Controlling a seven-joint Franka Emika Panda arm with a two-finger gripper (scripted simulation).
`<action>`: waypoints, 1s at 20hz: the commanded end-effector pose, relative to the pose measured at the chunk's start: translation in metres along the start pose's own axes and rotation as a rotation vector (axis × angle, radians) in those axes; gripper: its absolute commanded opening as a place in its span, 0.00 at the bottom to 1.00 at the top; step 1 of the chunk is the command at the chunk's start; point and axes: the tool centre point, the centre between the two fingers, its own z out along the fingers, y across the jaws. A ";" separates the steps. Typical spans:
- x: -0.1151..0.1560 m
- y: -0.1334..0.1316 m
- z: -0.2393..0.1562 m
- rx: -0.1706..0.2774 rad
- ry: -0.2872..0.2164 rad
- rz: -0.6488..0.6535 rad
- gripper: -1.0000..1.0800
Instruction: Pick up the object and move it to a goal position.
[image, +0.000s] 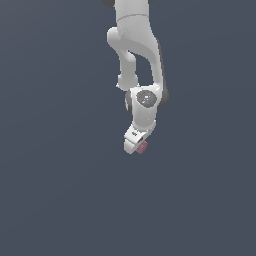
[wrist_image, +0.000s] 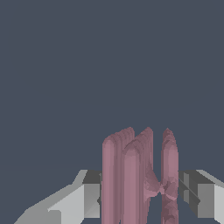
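One pink-red object (wrist_image: 140, 179) fills the nearest part of the wrist view, standing between the two grey-and-white fingers (wrist_image: 83, 197) of the gripper (wrist_image: 140, 199), whose jaws are pressed against it from either side and pinch it. Seen this close, the object does not read as a plain cube: it shows as several tall, rounded ribs side by side with a narrow pinched waist between two of them, and its visible length runs outward from the jaws, away from the wrist camera; its true long axis cannot be told from this view. Farther back, the exterior view shows the same object (image: 143, 146) as a small pink-red block at the tip of the white gripper (image: 136, 145), peeking out on the exterior view's right of the hand and largely hidden by it. Behind the hand, the white arm (image: 135, 45) rises toward the top edge of the exterior view. Beyond everything lies an even slate-blue ground (image: 50, 200); whether the object touches it or hangs clear cannot be told.
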 end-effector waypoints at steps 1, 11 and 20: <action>0.000 0.000 0.000 0.000 0.000 0.000 0.00; -0.014 0.010 -0.026 0.000 0.000 0.000 0.00; -0.050 0.038 -0.097 0.001 0.001 -0.001 0.00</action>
